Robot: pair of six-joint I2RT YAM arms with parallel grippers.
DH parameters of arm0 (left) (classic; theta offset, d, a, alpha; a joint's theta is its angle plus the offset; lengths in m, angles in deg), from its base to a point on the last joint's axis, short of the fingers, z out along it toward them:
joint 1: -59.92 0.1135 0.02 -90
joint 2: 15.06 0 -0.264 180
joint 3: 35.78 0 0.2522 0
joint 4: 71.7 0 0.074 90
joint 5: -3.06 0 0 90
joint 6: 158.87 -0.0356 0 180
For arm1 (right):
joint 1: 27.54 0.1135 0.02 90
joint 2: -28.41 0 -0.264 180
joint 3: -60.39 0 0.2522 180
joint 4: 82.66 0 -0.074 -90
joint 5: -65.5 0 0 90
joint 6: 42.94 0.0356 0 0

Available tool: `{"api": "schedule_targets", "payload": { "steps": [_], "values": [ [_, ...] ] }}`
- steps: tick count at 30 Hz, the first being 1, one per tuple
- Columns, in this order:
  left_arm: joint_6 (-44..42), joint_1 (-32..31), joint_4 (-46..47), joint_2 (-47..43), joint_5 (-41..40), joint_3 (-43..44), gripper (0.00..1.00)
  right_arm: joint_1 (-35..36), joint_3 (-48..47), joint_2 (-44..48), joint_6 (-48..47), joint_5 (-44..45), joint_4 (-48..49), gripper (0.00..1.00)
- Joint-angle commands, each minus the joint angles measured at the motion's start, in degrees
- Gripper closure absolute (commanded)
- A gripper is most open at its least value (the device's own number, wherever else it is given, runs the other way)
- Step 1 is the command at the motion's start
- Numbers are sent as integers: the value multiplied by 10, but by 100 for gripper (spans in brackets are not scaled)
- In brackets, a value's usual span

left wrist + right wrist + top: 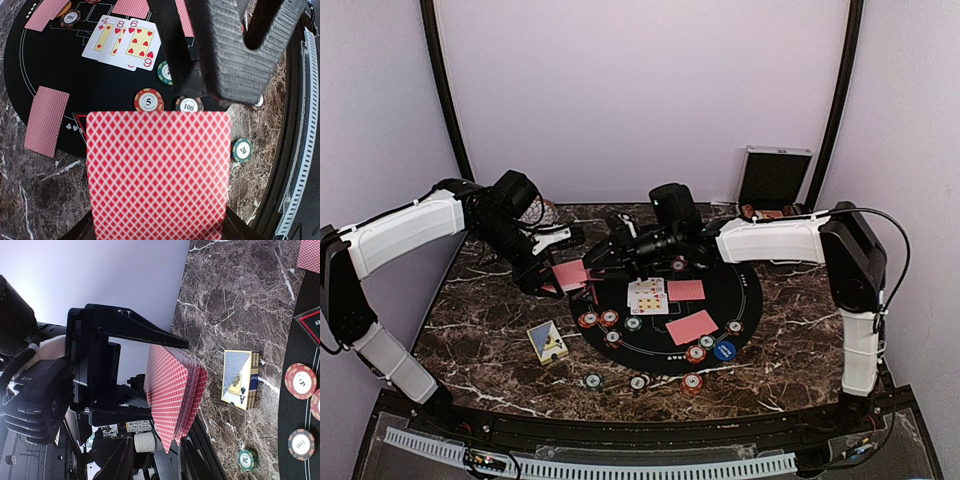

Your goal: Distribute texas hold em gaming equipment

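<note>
I've got plain pale lilac walls (640, 90) on three sides, softly and evenly lit. A black vertical post on the left (445, 90) and a matching black post on the right (842, 90) run up the back corners. Below sits the dark brown marble surface with white veins (800, 320), and a white slotted strip (720, 467) runs along the near edge.

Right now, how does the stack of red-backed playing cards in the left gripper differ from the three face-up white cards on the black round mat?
The stack of red-backed playing cards is clamped in the left gripper, up in the air; the three face-up white cards lie flat on the black round mat. The stack shows only patterned backs; the three show red pips. Both sets are slightly fanned.
</note>
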Motion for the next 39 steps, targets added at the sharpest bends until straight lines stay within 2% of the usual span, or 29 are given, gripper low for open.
{"api": "schedule_targets", "payload": {
  "steps": [1, 15, 23, 32, 36, 39],
  "values": [
    [-6, 3, -6, -19, 5, -5, 100, 5, -18, -8, -4, -6, 14, 69],
    [-7, 3, -8, -23, 4, -10, 100, 7, -33, -24, -19, -6, -6, 71],
    [-5, 3, -5, -21, 4, -9, 100, 19, -44, -36, 16, -16, 41, 74],
    [-6, 3, -5, -23, 1, -11, 100, 25, -45, -49, 33, -21, 61, 83],
    [-6, 3, -4, -24, 1, -14, 100, 21, -44, -46, 28, -17, 53, 99],
    [-6, 3, -4, -26, 0, -16, 100, 12, -34, -34, 21, -12, 46, 100]
  ]
}}
